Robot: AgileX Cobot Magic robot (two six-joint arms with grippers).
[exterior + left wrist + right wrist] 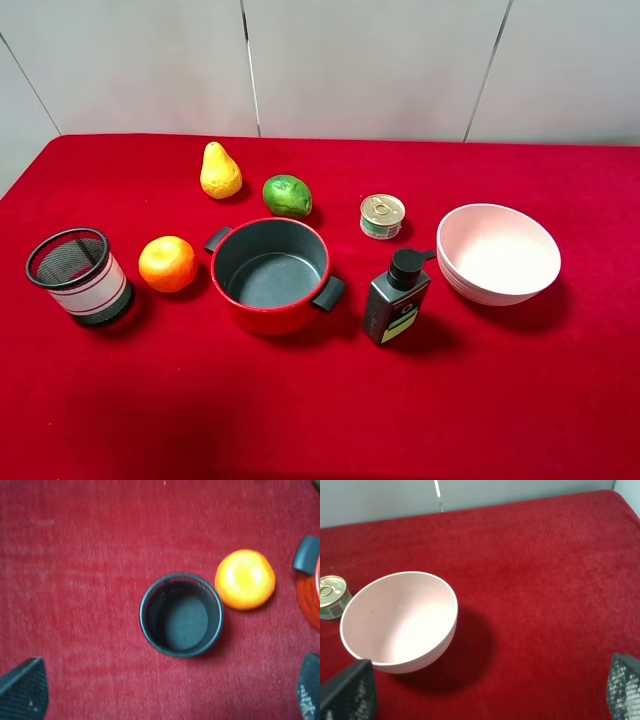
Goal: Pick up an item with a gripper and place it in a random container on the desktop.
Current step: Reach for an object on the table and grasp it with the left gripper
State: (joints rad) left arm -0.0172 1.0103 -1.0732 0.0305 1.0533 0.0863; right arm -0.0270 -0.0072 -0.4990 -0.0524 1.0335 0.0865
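Left tool [165,692] and right tool [485,690] are spread, empty. Upper left, the pear [220,171] stands near a green fruit [287,195]; reaching may bump that fruit.

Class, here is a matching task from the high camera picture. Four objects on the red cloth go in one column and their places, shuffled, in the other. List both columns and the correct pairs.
Objects
1. small yellow pear
2. black mesh cup
3. pale pink round bowl
4. dark grey pump bottle

Places
A. farthest right
B. close to the right handle of the round red pot
C. farthest left, beside the round orange
D. at the back, left of the green fruit

Pairs: 1-D, 2-C, 3-A, 4-B
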